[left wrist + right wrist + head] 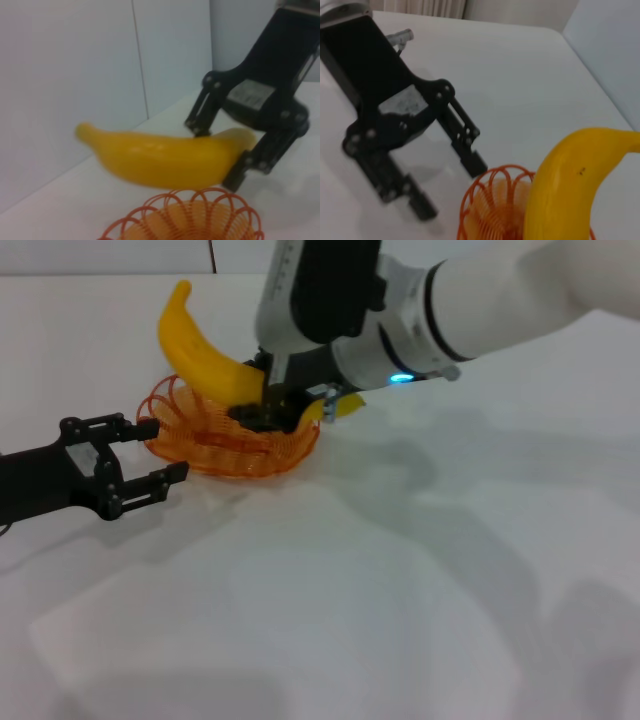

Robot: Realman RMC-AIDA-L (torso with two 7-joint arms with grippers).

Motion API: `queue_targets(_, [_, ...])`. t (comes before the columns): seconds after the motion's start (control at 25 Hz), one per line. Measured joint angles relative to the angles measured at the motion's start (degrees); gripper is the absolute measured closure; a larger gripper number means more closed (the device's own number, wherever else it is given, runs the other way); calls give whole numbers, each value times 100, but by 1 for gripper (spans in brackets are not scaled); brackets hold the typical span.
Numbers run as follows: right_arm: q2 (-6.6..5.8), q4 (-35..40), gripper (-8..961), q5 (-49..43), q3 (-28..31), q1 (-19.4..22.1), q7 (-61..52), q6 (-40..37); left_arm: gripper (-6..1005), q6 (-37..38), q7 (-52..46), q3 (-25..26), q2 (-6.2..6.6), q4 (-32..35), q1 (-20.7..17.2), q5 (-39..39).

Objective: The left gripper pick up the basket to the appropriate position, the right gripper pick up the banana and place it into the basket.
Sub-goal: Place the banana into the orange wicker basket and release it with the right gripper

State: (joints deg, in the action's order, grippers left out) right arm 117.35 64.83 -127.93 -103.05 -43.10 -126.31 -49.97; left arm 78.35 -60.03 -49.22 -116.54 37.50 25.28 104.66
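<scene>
My right gripper [268,400] is shut on the yellow banana [205,355] and holds it just above the orange wire basket [215,445], which sits on the table. The banana's long end points up and to the far left. The left wrist view shows the right gripper [220,155] clamped on the banana [160,160] over the basket [200,220]. My left gripper [160,450] is open and empty at the basket's left rim. In the right wrist view the left gripper [452,190] stands beside the basket [490,200], with the banana [565,190] in front.
The white table [400,590] stretches around the basket. A white wall [75,75] stands behind the table's far edge. The right arm's white forearm [520,300] reaches in from the upper right.
</scene>
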Motion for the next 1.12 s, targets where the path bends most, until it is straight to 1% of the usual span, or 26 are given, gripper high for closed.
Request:
queue_targets(0.16, [6, -329, 437, 133, -244, -134, -1, 552, 371, -4, 0, -78, 0, -23, 18, -26])
queue_targets(0.4, [17, -599, 429, 301, -667, -154, 29, 1179, 371, -5, 0, -78, 0, -24, 21, -30])
queue_targets(0.68, [38, -671, 420, 360, -828, -137, 46, 1511, 370, -4, 0, -79, 0, -24, 32, -34])
queue_targets(0.8, [33, -668, 417, 482, -990, -110, 62, 1700, 370, -5, 0, -79, 0, -24, 25, -34])
queue_targets(1.04, [17, -600, 409, 518, -1043, -51, 63, 1724, 370, 24, 0, -41, 4, -24, -31, -112])
queue_targets(1.12, [-2, -468, 323, 519, -1021, 69, 66, 1688, 371, 26, 0, -37, 9, -23, -51, -124])
